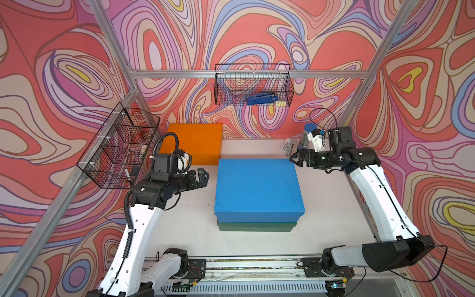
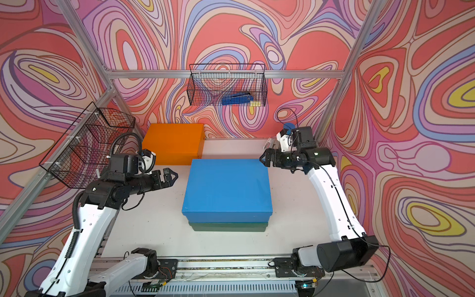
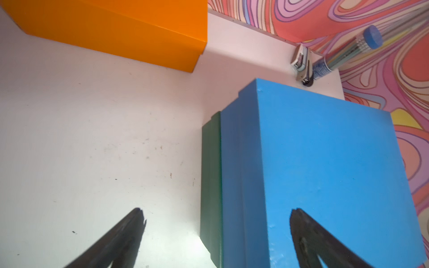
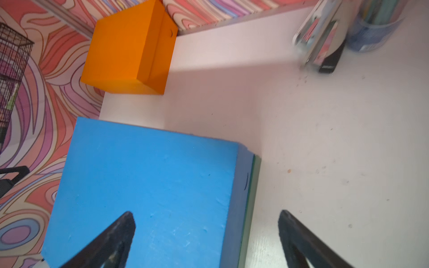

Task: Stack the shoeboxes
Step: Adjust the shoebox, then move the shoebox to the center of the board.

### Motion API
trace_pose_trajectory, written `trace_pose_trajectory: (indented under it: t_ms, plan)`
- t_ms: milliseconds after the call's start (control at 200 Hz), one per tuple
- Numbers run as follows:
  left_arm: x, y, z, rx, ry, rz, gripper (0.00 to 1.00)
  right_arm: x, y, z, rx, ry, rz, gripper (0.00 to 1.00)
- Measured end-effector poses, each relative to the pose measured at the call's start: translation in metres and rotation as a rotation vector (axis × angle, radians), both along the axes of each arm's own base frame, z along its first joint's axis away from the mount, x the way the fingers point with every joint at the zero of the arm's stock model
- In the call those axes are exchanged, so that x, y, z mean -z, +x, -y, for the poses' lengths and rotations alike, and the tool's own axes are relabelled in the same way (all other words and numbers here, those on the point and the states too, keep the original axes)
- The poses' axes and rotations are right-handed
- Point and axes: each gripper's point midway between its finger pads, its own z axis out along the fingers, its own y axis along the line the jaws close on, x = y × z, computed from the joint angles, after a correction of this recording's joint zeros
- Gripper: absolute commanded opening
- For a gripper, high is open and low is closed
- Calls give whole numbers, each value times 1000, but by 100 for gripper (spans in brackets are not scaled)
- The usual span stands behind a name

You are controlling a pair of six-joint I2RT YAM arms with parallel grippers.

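The blue shoebox lies squarely on the dark green shoebox in the middle of the table. The orange shoebox sits alone at the back left, against the wall. My left gripper is open beside the blue box's left edge, a small gap away. My right gripper is open at the blue box's back right corner. Neither holds anything. Each wrist view shows the blue lid under one finger and table under the other.
A black wire basket hangs on the back wall with a blue tool inside. Another wire basket hangs on the left wall, close to my left arm. A stapler and a clear pencil tube stand at the back right.
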Motion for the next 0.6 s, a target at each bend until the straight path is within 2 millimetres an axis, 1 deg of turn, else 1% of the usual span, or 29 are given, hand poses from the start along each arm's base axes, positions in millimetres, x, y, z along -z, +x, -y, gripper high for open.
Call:
trace_pose_trajectory:
  t_ms: [45,90,165,275,336,426,521,601]
  plan:
    - [2,11,-7,-30,23,-15,100,-1,7,6,15,-13,8,98]
    - [8,23,-13,-61,50,-35,100,2,14,12,28,-27,3,98]
    - [26,44,-21,-111,87,-81,100,16,27,25,55,-63,-25,98]
    - [52,65,-30,-176,120,-147,100,40,42,45,100,-98,-81,98]
    - [63,75,-34,-219,131,-173,100,47,47,57,131,-109,-100,98]
    - [74,93,-41,-298,132,-178,100,53,54,72,169,-118,-107,98]
    - [83,110,-48,-398,109,-170,100,59,61,77,183,-115,-112,98]
    - [89,125,-52,-473,74,-155,100,69,67,77,185,-113,-132,98]
